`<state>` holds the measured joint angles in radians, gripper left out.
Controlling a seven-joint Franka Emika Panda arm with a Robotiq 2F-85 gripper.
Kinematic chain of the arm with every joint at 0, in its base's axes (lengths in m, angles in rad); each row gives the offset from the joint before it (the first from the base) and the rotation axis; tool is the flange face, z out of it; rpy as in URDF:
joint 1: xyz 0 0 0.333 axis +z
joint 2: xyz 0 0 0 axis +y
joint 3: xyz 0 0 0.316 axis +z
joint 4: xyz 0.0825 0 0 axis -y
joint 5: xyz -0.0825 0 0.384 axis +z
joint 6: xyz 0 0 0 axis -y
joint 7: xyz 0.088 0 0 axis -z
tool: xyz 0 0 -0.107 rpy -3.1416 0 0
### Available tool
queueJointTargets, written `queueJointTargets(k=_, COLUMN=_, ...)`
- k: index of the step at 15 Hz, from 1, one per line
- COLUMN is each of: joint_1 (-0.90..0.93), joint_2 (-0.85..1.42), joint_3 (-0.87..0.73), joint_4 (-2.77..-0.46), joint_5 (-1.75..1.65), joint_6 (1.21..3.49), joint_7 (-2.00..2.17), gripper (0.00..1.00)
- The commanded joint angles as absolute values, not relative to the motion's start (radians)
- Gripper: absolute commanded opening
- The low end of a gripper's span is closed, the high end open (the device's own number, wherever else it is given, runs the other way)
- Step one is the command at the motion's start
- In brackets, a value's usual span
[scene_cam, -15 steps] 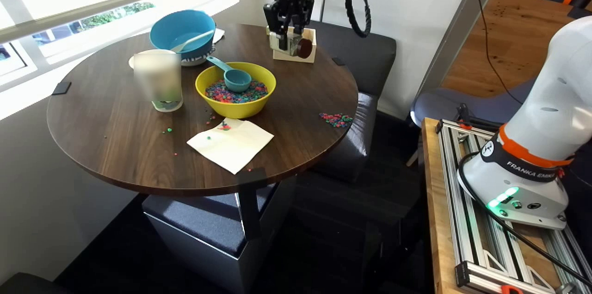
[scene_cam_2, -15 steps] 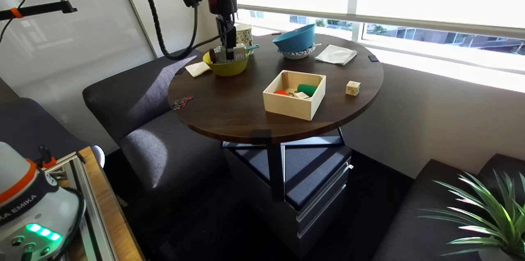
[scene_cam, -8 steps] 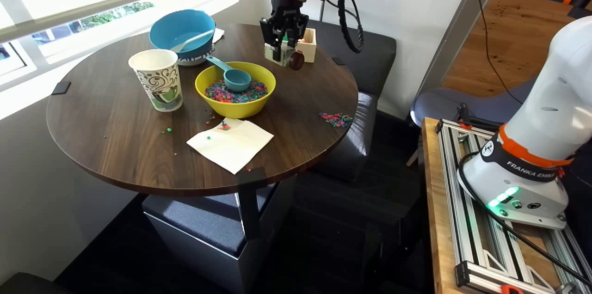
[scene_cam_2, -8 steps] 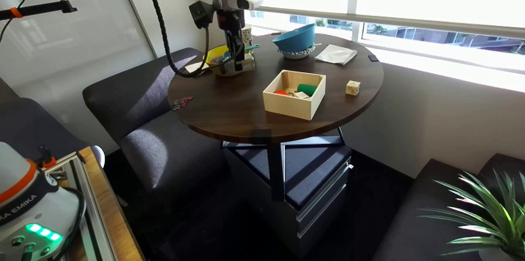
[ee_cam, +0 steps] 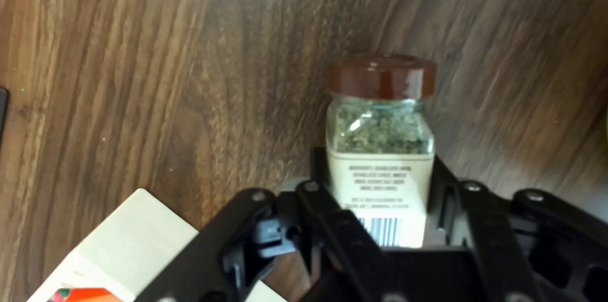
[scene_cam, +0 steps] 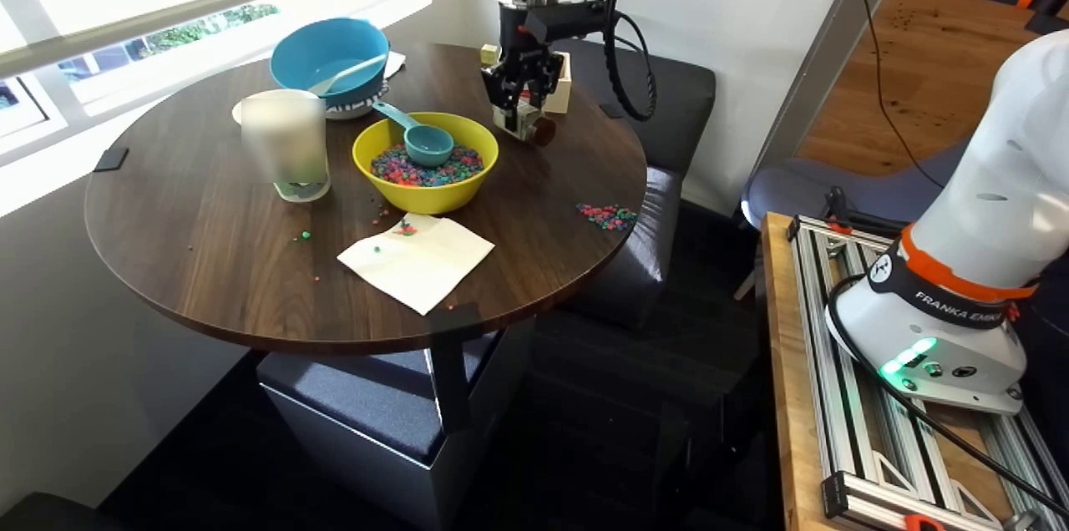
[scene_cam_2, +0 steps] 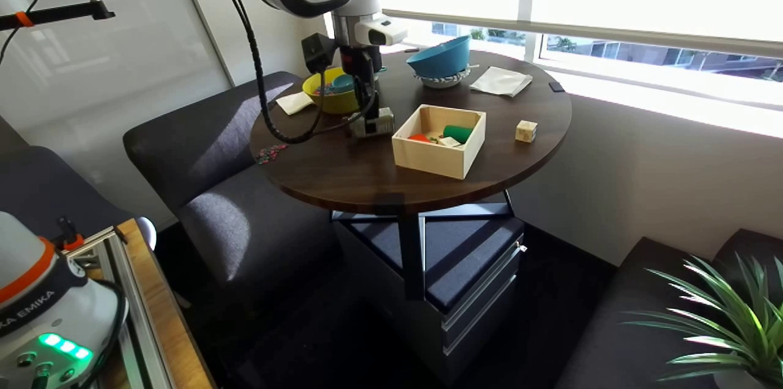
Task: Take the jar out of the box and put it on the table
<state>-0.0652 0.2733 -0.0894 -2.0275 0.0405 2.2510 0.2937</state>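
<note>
The jar is clear glass with green herbs, a cream label and a red-brown lid; in the wrist view the jar (ee_cam: pixel 380 131) lies on its side between the fingers. My gripper (ee_cam: pixel 380 178) is shut on its sides. In both exterior views the gripper (scene_cam: pixel 524 101) (scene_cam_2: pixel 372 109) points down and holds the jar (scene_cam: pixel 516 123) (scene_cam_2: pixel 378 125) low over the dark brown round table (scene_cam: pixel 209 264) (scene_cam_2: pixel 342 169); I cannot tell if it touches. The light wooden box (scene_cam_2: pixel 428 158) is beside the jar, partly hidden behind the gripper in an exterior view (scene_cam: pixel 561 87).
A yellow bowl (scene_cam: pixel 426 199) with colourful bits and a teal scoop stands near the jar. Also on the table are a blue bowl (scene_cam_2: pixel 441 59), a paper cup (scene_cam: pixel 288 143), napkins (scene_cam: pixel 417 264) (scene_cam_2: pixel 501 81), a wooden block (scene_cam_2: pixel 526 131) and spilled bits (scene_cam: pixel 607 217). The box holds a green cylinder (scene_cam_2: pixel 457 133).
The gripper, still shut on the jar, has moved down toward the table. In an exterior view it has also shifted from in front of the yellow bowl toward the box.
</note>
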Motion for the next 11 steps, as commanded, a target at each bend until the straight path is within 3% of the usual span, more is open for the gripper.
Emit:
queueJointTargets(k=1, joint_1=-0.044, joint_2=0.286, joint_3=-0.104, joint_4=-2.013, joint_5=0.000, joint_6=2.241, joint_7=0.346, gripper=0.73)
queueJointTargets(k=2, joint_1=-0.045, joint_2=0.279, joint_3=-0.104, joint_4=-2.008, joint_5=-0.002, joint_6=2.220, joint_7=0.350, gripper=0.73)
queueJointTargets(k=6, joint_1=-0.080, joint_2=0.141, joint_3=-0.093, joint_4=-2.011, joint_5=0.051, joint_6=2.032, joint_7=0.240, gripper=1.00)
queueJointTargets(k=11, joint_1=-0.116, joint_2=0.066, joint_3=-0.107, joint_4=-1.982, joint_5=0.114, joint_6=1.933, joint_7=0.111, gripper=1.00)
